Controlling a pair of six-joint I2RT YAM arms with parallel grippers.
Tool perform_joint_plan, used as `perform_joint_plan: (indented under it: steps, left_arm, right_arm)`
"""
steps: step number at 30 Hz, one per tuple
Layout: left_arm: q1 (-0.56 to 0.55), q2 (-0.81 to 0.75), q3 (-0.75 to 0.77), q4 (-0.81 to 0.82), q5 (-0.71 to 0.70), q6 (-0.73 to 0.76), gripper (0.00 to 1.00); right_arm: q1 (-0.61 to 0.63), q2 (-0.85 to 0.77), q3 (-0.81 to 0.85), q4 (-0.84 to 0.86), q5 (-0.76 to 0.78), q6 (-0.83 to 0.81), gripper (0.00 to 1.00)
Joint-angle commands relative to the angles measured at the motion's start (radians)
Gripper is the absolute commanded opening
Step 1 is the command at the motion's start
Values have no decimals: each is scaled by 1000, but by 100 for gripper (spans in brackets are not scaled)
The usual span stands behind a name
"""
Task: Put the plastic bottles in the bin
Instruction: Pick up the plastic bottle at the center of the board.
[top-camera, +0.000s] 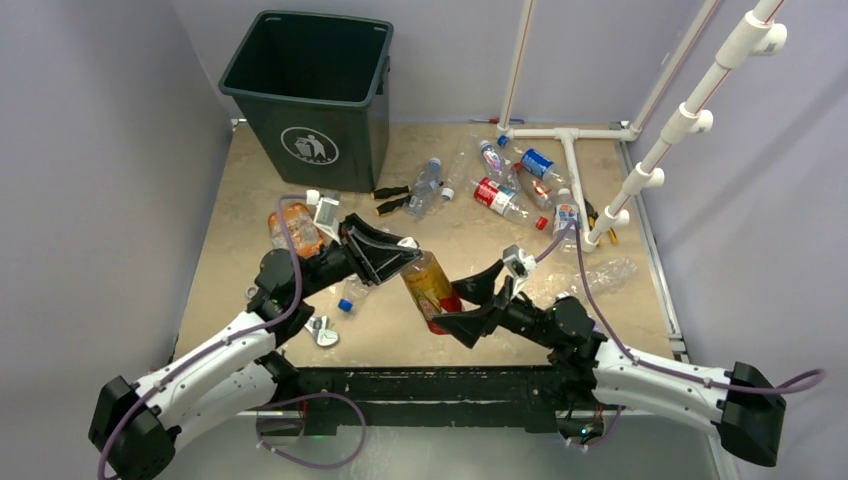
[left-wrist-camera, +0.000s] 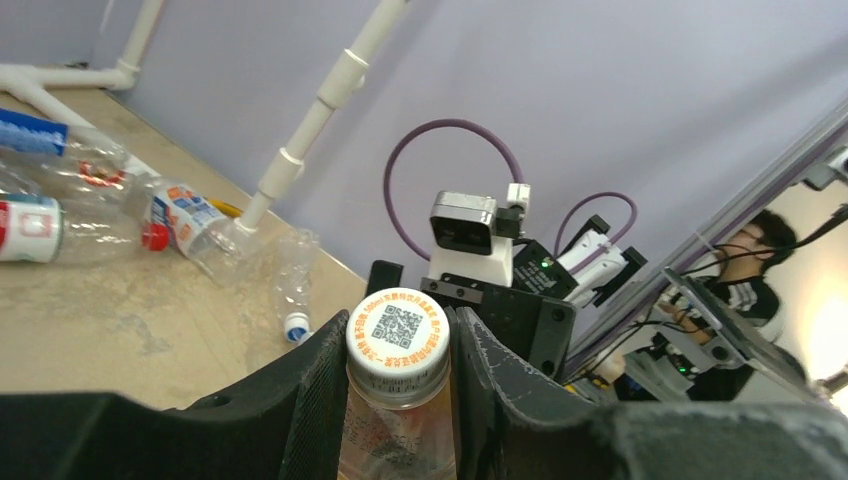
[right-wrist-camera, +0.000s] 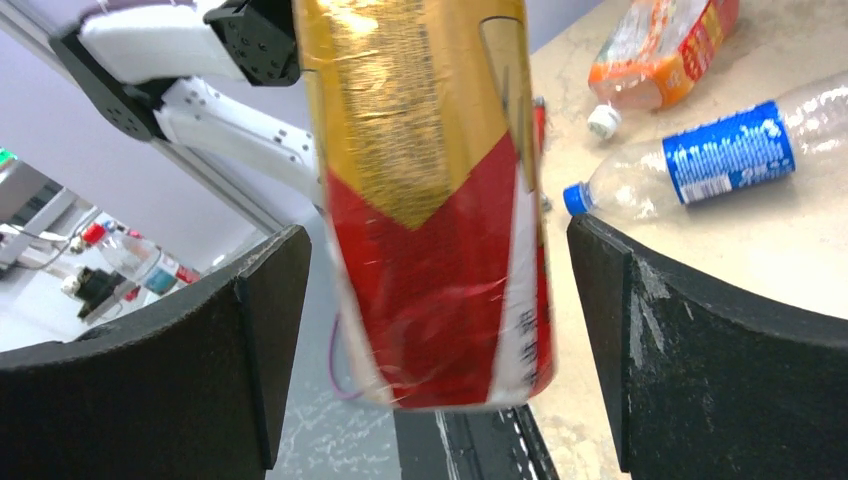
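Observation:
A bottle with a gold and red label hangs tilted between the two arms above the table's front. My left gripper is shut on its neck, just under the white cap. My right gripper stands open around the bottle's lower end, with a gap on each side of its fingers. The dark bin stands at the back left. Several more plastic bottles lie at the back right. An orange-labelled one and a blue-capped one lie by the left arm.
A white pipe frame runs along the back right, with bottles around it. Black-handled screwdrivers lie in front of the bin. A wrench lies near the front edge. A crushed clear bottle lies at the right.

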Motion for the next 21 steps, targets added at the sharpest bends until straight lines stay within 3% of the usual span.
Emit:
perform_joint_plan:
  steps: [1, 5, 10, 15, 21]
  left_arm:
    - [-6, -56, 142, -221, -57, 192, 0]
    - [-6, -70, 319, -542, -138, 407, 0]
    - [-6, -53, 578, -796, -385, 655, 0]
    - [-6, 17, 739, -770, -682, 825, 0]
    - [-5, 237, 945, -603, -1055, 1041, 0]
  right_arm:
    - [-1, -93, 64, -96, 45, 30, 99]
    - [-1, -134, 97, -199, 78, 18, 99]
    - [-1, -144, 115, -293, 104, 0, 99]
    - [-1, -158, 111, -377, 132, -2, 99]
    - [-1, -159, 76, -407, 136, 12, 99]
